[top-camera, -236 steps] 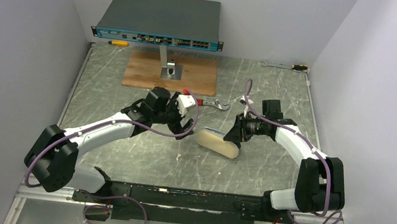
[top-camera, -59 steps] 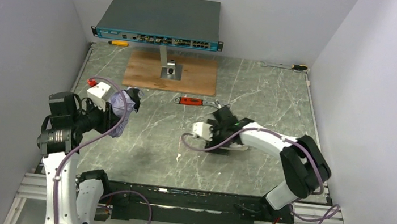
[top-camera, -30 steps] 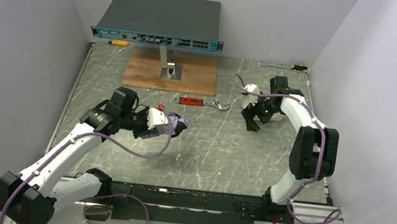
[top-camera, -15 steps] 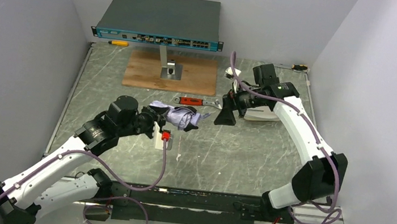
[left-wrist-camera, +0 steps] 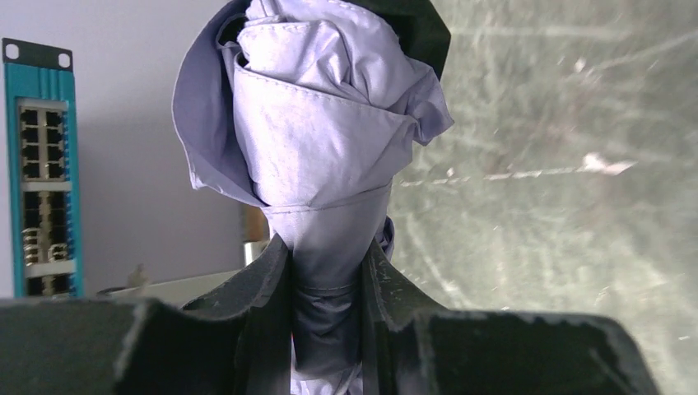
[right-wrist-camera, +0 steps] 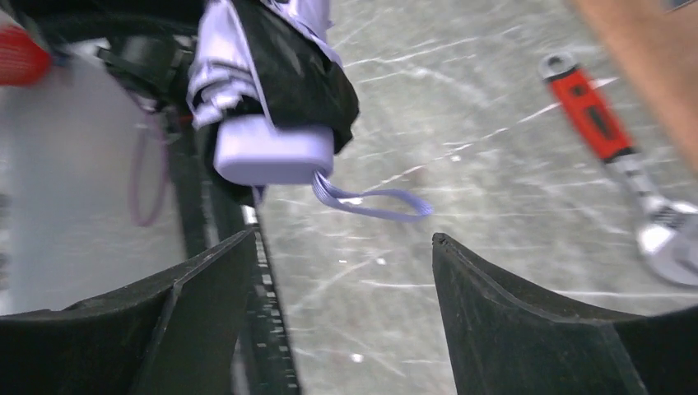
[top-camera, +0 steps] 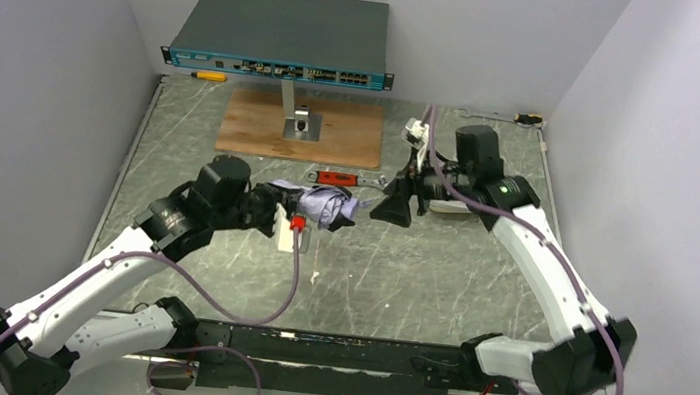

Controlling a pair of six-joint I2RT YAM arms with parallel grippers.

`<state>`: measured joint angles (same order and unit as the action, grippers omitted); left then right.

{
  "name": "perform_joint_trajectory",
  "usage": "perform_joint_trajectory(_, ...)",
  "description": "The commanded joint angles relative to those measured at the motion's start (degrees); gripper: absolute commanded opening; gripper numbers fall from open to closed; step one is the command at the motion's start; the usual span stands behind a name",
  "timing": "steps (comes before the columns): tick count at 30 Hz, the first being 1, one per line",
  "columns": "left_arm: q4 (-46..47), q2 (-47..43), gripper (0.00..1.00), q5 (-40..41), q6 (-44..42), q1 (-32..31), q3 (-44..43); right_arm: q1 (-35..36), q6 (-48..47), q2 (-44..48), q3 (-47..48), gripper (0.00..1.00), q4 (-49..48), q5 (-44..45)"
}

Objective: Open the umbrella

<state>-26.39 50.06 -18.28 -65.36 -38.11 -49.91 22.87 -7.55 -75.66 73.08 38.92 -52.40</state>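
Observation:
The folded umbrella (top-camera: pixel 323 204) hangs above the table's middle, lilac fabric bunched over black lining. My left gripper (top-camera: pixel 277 205) is shut on its fabric body; in the left wrist view both fingers (left-wrist-camera: pixel 265 276) pinch the cloth of the umbrella (left-wrist-camera: pixel 317 140). My right gripper (top-camera: pixel 388 208) is open just right of the umbrella's free end, apart from it. In the right wrist view the lilac knob handle (right-wrist-camera: pixel 274 151) and its strap loop (right-wrist-camera: pixel 374 202) lie ahead of the right gripper (right-wrist-camera: pixel 342 247), with nothing between the fingers.
A red-handled wrench (top-camera: pixel 340 178) lies behind the umbrella, also seen as the wrench (right-wrist-camera: pixel 594 115). A pale oblong object (top-camera: pixel 454 206) rests under the right arm. At the back are a wooden board (top-camera: pixel 252 125) with a metal stand (top-camera: pixel 301 123), a network switch (top-camera: pixel 280 33) and a yellow screwdriver (top-camera: pixel 208 75).
The left arm has carried the umbrella rightward to the table's middle. The right arm has swung up from the back right to face the umbrella's handle end, its jaws a little narrower.

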Motion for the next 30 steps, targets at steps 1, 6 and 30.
perform_joint_trajectory(1,-8.6,3.0,0.00,-11.4,14.7,0.7,-11.5,0.3,-12.9,13.8,-6.7,0.78,-15.6,11.1)
perform_joint_trajectory(6,-12.6,1.9,0.00,-19.2,19.3,2.0,-13.4,1.0,-22.9,25.4,-14.2,0.70,-22.7,13.1)
perform_joint_trajectory(30,-11.2,3.9,0.00,-24.8,22.8,2.0,-15.0,27.1,-29.9,25.7,-17.1,0.56,-20.0,22.1)
